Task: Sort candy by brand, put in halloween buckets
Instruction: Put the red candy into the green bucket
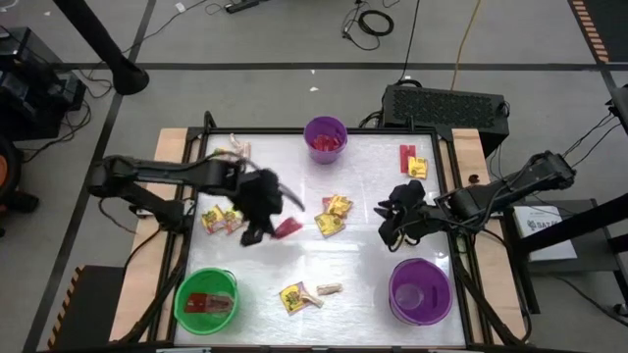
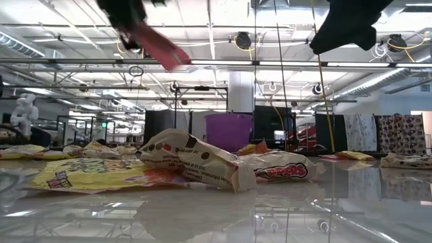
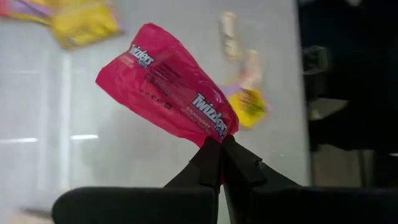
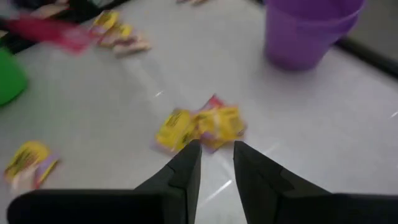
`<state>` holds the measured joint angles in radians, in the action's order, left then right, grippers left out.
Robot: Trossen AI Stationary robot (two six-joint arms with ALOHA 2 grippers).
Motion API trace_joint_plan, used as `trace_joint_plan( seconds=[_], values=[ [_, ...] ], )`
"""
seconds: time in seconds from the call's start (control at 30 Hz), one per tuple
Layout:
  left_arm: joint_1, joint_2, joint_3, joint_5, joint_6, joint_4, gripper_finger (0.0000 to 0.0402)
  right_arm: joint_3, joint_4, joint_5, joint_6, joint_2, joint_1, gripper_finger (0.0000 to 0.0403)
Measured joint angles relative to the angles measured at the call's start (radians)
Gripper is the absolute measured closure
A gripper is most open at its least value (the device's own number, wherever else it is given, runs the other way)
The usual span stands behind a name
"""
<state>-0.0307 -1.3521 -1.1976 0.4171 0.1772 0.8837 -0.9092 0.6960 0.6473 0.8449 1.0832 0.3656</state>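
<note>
Your left gripper (image 3: 220, 144) is clamped on a red Twizzlers packet (image 3: 163, 84), held above the table (image 1: 368, 186). Your right gripper (image 4: 217, 149) hangs partly open over yellow packets (image 4: 199, 127), holding nothing.

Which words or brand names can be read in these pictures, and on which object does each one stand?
"Twizzlers": twice on the red packet held in the left end effector.
Small print on that packet: too small to read.
"Whoppers": on a pale wrapper in the low view.
Yellow packets, label beside the table: blurred, unreadable.
</note>
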Motion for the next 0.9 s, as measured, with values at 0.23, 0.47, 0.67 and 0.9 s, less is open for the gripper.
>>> trace_joint_plan(
  seconds=[0.23,0.47,0.67,0.9],
  values=[
    [-0.278,0.093,-0.001,-0.018,0.348,-0.004,0.0389,0.0,-0.024,0.035,-0.065,0.0,-0.075,0.0314],
    [-0.556,0.11,-0.001,-0.086,0.627,0.0,0.0389,0.0,-0.035,0.03,-0.07,0.0,-0.169,0.0314],
    [-0.729,0.11,-0.001,-0.16,0.853,0.106,0.0389,0.0,-0.037,0.024,-0.118,0.0,-0.224,0.0314],
    [-0.851,0.111,-0.001,-0.161,1.031,0.185,0.0389,0.0,-0.049,0.001,-0.171,0.0,-0.274,0.0314]
  ],
)
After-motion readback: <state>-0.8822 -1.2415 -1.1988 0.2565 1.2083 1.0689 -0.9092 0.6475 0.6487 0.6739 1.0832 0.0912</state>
